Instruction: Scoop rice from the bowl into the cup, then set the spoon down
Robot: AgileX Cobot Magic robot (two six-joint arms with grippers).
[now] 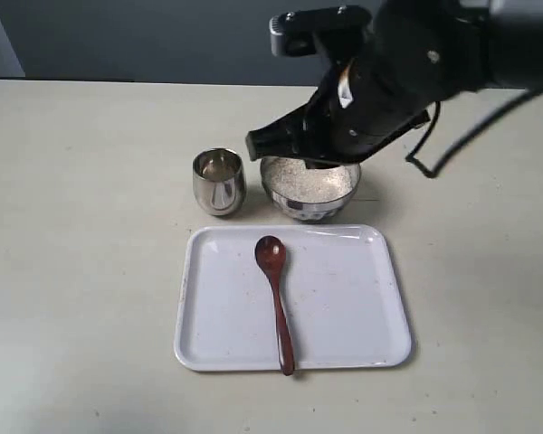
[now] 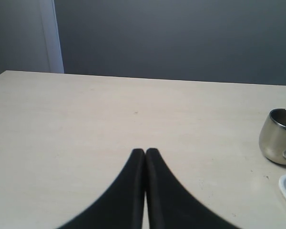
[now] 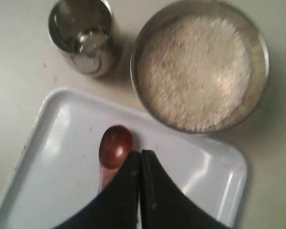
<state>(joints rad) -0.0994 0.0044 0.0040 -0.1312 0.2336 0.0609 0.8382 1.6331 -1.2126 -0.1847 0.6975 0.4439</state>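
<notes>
Exterior view, spoon (image 1: 278, 303) lengthwise on tray (image 1: 362, 298), oval end toward bowl (image 1: 309, 210)

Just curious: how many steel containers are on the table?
2. The cup stands by the tray's far left corner; the bowl, holding rice, sits right of it, partly under the arm. None looks hidden.

Pale beige counter (image 1: 72, 226) with a matte top; dark grey-blue wall (image 1: 145, 41) behind its far edge, a lighter vertical strip (image 2: 51, 36) near the far-left corner.

Spoon (image 1: 277, 303) on white tray (image 1: 344, 298); cup (image 1: 219, 183) beside bowl (image 1: 309, 208) of rice (image 1: 306, 181); arm (image 1: 385, 86) above bowl
</notes>
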